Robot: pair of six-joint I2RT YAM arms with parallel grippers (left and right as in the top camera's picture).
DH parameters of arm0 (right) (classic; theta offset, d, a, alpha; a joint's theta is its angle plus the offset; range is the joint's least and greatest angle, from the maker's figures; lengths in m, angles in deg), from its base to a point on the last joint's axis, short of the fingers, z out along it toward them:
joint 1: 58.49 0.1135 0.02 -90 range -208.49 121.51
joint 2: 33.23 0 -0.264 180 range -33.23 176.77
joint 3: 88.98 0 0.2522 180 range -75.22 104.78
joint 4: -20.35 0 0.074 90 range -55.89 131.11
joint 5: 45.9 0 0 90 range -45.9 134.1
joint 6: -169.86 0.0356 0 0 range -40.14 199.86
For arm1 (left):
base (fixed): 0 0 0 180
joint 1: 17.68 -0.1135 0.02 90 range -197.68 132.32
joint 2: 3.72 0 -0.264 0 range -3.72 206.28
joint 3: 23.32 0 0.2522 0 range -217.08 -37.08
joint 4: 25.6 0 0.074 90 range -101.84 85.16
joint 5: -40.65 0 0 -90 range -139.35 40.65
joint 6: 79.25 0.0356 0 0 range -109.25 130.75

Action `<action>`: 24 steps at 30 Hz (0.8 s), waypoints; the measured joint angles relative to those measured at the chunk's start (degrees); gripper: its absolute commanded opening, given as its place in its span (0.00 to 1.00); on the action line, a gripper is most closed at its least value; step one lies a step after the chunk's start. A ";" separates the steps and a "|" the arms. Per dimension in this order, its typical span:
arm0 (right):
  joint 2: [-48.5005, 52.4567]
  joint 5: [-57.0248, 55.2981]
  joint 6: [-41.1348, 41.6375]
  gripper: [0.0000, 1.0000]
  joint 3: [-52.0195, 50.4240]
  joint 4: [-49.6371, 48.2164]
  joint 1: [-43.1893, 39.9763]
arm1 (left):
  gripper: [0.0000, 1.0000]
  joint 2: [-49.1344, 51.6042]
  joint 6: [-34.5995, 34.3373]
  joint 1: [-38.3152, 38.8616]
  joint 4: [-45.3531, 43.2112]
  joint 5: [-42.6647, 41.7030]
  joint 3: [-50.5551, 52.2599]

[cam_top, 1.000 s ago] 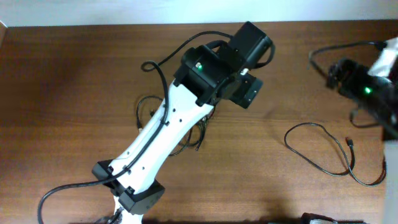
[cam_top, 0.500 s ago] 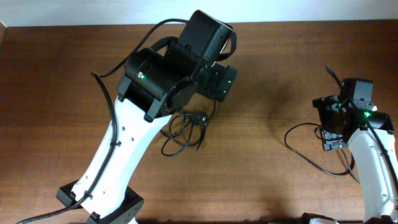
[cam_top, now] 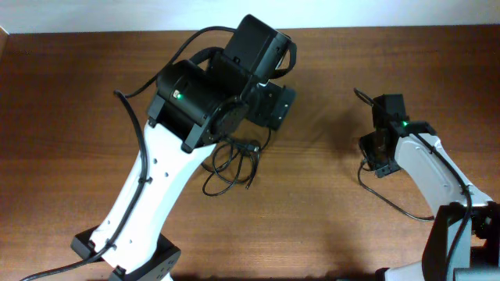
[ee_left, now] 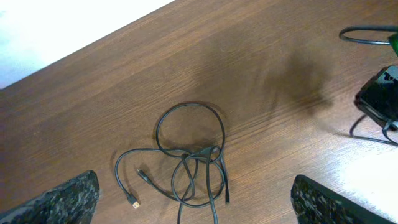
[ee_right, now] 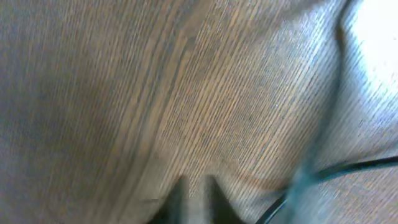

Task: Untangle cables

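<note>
A tangle of black cables [cam_top: 231,165] lies on the wooden table [cam_top: 328,234], partly under my left arm. The left wrist view shows its loops [ee_left: 189,155] and a gold-tipped plug [ee_left: 134,203]. My left gripper [ee_left: 199,208] hangs high above the tangle, open wide and holding nothing. A separate black cable [cam_top: 388,203] trails across the right side. My right gripper [cam_top: 380,160] is low over that cable's left end. In the blurred right wrist view its fingertips [ee_right: 177,199] stand close together, with wood showing between them. The cable [ee_right: 348,167] passes to their right.
The left arm's white link [cam_top: 148,203] crosses the table's left half, with its own black lead [cam_top: 137,129] looping beside it. The right arm [cam_top: 426,176] runs in from the lower right. The table's far edge meets a white wall [cam_top: 117,16].
The right arm has swung left and down to the separate cable's left end, and its jaws have closed. A second ago the left arm covered the tangle; it still covers part of it.
</note>
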 measured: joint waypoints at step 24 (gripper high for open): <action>-7.56 15.28 -85.53 0.04 19.91 -40.22 -27.04 | 0.99 0.00 2.58 0.00 1.14 0.42 0.00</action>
